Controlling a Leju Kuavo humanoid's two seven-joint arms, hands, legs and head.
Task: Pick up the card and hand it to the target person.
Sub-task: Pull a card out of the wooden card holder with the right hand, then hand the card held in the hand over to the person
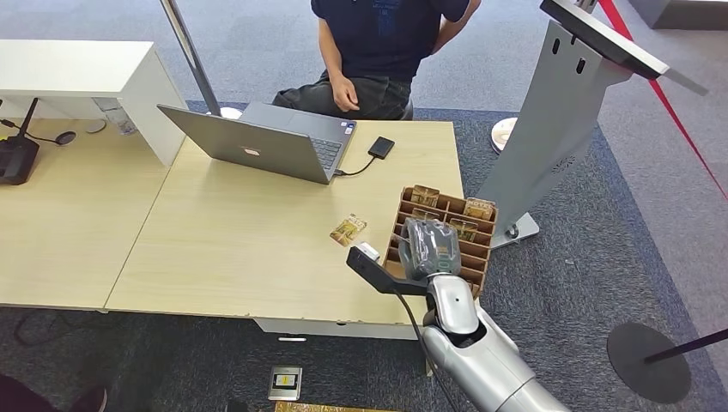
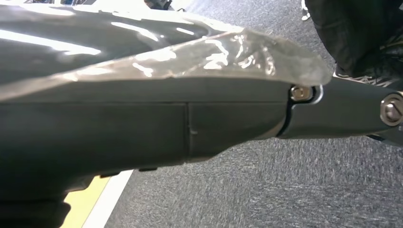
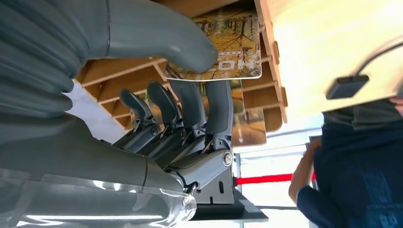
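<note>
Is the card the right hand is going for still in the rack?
In. The card stands in the rack, right hand thumb and fingers around it.

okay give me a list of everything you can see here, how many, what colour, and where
card rack: one, brown, table's right edge
cards: several, golden-brown, in the rack; one between right thumb and fingers
loose card: one, golden, on the table left of the rack
laptop: one, grey, open, far side
external drive: one, black, cabled beside the laptop
table: one, light wood
kiosk stand: one, silver, right
person: one, dark shirt, seated behind the table
right hand: grey, over the rack
</note>
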